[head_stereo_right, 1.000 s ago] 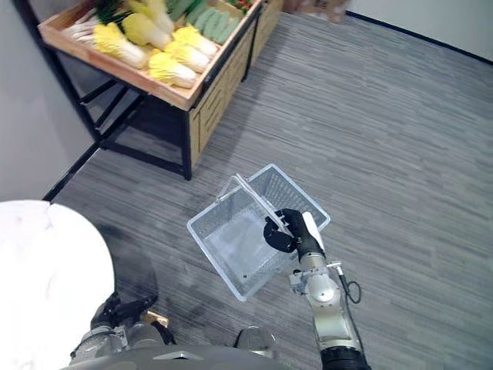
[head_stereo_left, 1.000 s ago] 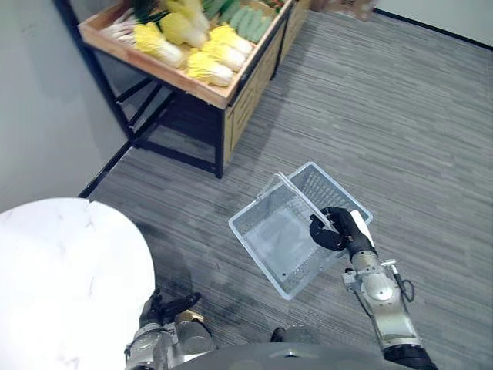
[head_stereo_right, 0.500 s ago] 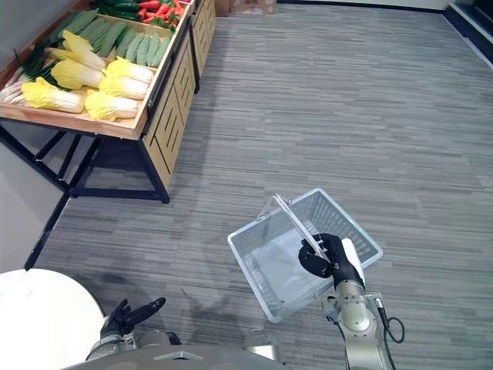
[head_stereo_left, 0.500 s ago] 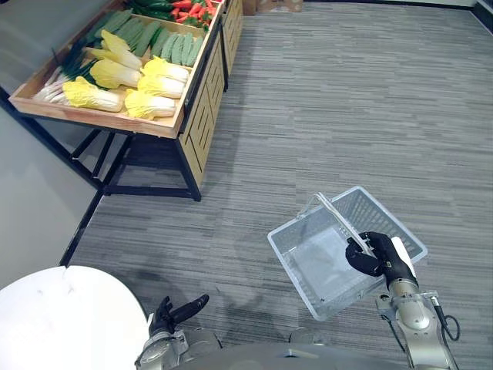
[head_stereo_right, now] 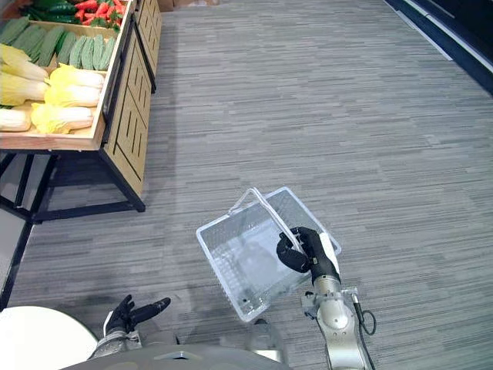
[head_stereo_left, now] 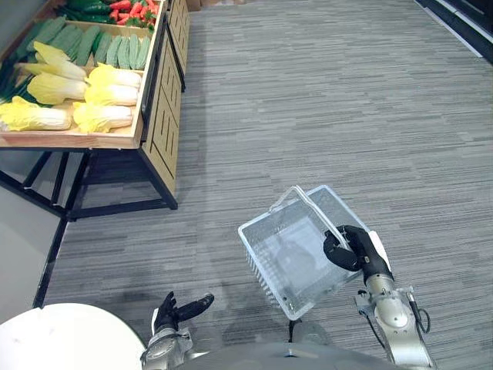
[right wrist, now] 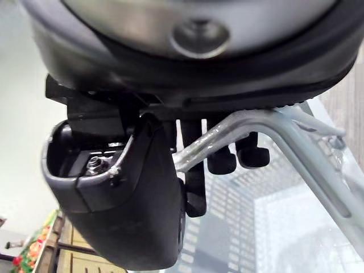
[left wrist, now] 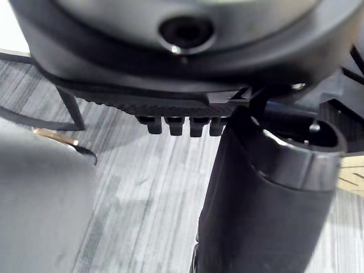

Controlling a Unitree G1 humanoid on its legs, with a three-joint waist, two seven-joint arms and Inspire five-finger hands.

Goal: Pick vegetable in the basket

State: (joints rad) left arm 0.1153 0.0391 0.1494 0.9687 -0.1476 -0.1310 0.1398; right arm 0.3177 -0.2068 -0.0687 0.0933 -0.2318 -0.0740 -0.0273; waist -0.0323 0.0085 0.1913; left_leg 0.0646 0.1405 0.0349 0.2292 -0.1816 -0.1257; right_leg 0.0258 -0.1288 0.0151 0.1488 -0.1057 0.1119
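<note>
Vegetables lie on the wooden stand (head_stereo_left: 151, 116) at the far left: pale yellow cabbages (head_stereo_left: 102, 117) at the near end, green cucumbers (head_stereo_left: 115, 51) behind them, and red peppers (head_stereo_left: 131, 9) at the far end. They are well apart from both hands. At the lower left corner a part of a white round table (head_stereo_left: 62, 339) is seen. Beside it, low in the view, the left hand (head_stereo_left: 174, 311) is held over the grey floor (head_stereo_left: 308, 92) with its fingers straight and spread, and it holds nothing. To the right of the middle is the plastic basket (head_stereo_left: 265, 274), light grey and tilted, with one corner pointing down. Its metal handle (head_stereo_left: 311, 208) stands up over it. The right hand (head_stereo_left: 351, 248) is at the right side of the basket. In the right wrist view its fingers (right wrist: 222, 160) are curled round the handle bar, so this hand is clamped on the handle and carries the basket.
</note>
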